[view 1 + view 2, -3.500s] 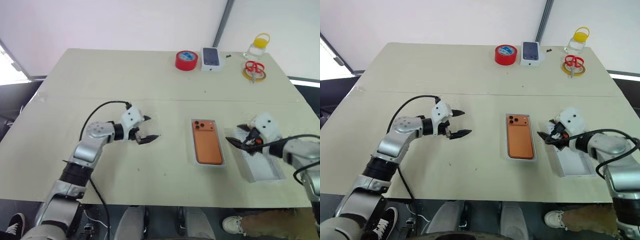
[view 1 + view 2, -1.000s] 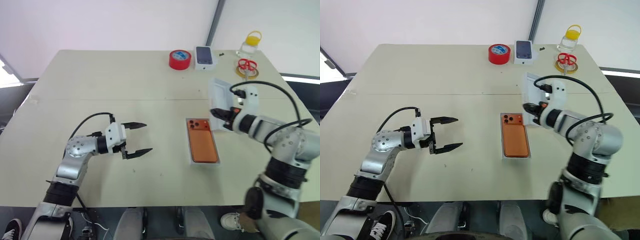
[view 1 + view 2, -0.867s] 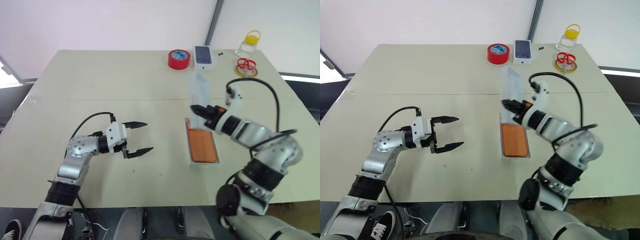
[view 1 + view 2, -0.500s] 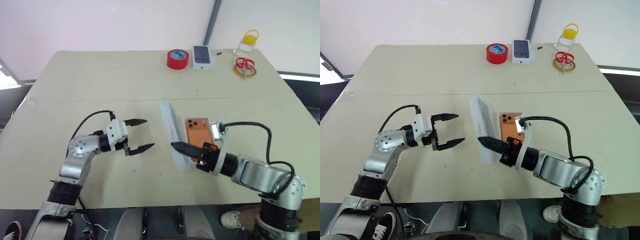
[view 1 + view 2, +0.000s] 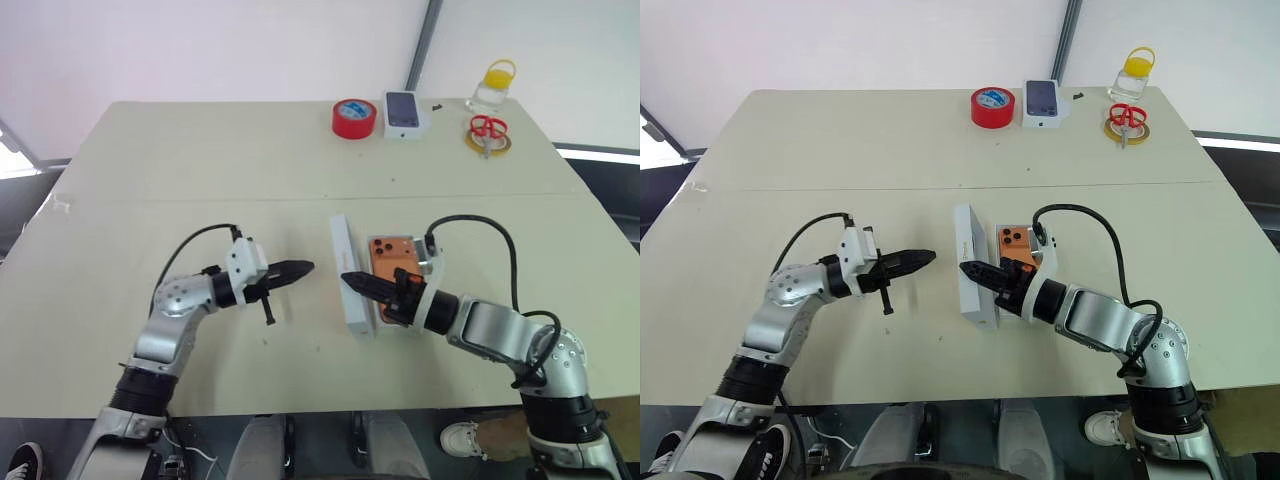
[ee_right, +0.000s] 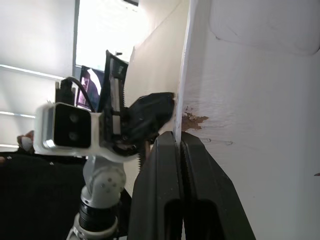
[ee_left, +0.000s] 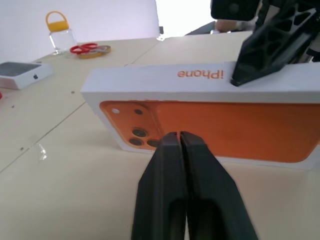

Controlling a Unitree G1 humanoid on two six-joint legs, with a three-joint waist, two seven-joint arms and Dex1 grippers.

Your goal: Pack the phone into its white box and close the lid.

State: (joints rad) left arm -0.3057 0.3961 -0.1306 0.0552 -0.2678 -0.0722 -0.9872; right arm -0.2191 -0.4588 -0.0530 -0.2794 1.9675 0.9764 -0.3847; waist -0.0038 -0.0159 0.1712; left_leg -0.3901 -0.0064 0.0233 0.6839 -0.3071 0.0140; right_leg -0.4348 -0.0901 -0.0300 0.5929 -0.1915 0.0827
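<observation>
The orange phone (image 5: 388, 252) lies camera side up in the white box (image 5: 1018, 227) at mid table. The lid (image 5: 345, 245) stands on its long edge just left of the box, an orange phone picture (image 7: 240, 125) on the face turned toward my left arm. My right gripper (image 5: 347, 279) reaches across the box and is shut on the lid's upper wall (image 6: 240, 100). My left gripper (image 5: 300, 267) is shut and empty, pointing level at the lid's printed face from a short gap, its fingertips (image 7: 171, 139) close to it.
At the far edge stand a red tape roll (image 5: 353, 118), a small white box printed with a dark phone (image 5: 403, 110), red scissors on a yellow ring (image 5: 485, 130) and a yellow-capped jar (image 5: 495, 85). Cables loop over both wrists.
My right gripper swung the lid from the right of the box across to its left and stood it on edge. My left gripper shut and shifted right toward the lid.
</observation>
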